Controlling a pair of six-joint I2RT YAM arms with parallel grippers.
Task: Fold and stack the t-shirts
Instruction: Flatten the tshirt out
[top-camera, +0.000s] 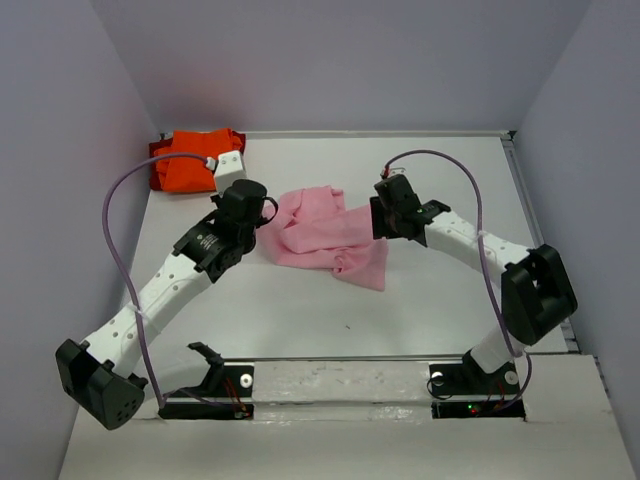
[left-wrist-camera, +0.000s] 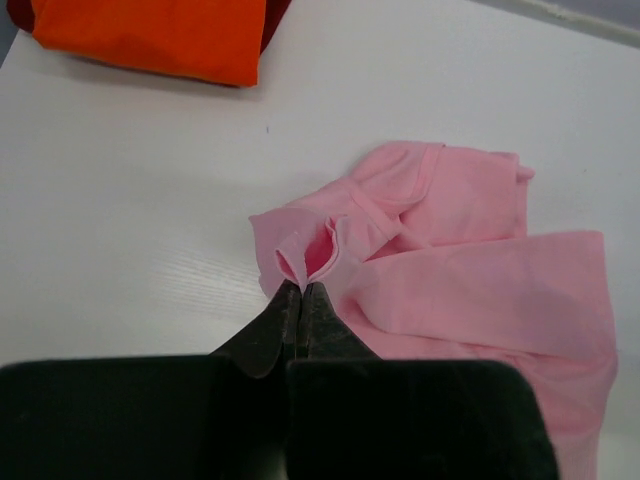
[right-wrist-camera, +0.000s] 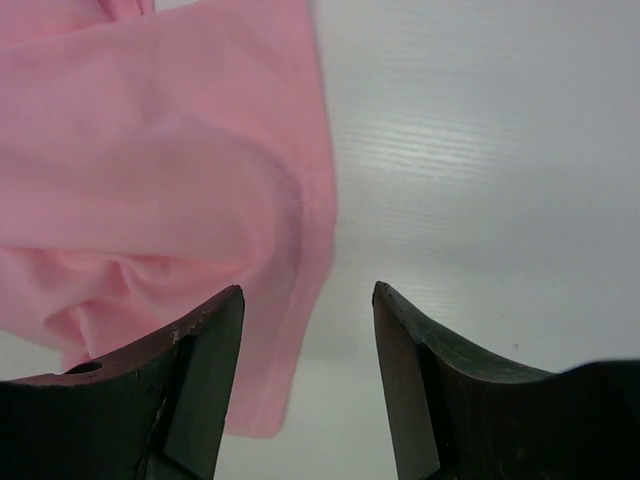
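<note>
A crumpled light pink t-shirt (top-camera: 325, 238) lies in the middle of the table. My left gripper (top-camera: 268, 216) is at its left edge. In the left wrist view that gripper (left-wrist-camera: 302, 286) is shut on a small pinched fold of the pink t-shirt (left-wrist-camera: 470, 260). My right gripper (top-camera: 384, 214) hovers over the shirt's right edge. Its jaws (right-wrist-camera: 308, 290) stand open, with the hem of the pink t-shirt (right-wrist-camera: 150, 180) running below the gap and nothing clamped. A folded orange t-shirt (top-camera: 190, 166) rests at the back left corner, and the left wrist view shows this orange t-shirt (left-wrist-camera: 160, 35) too.
White walls close in the table (top-camera: 300, 320) on the left, back and right. A raised rail (top-camera: 350, 370) runs along the near edge between the arm bases. Purple cables loop above both arms.
</note>
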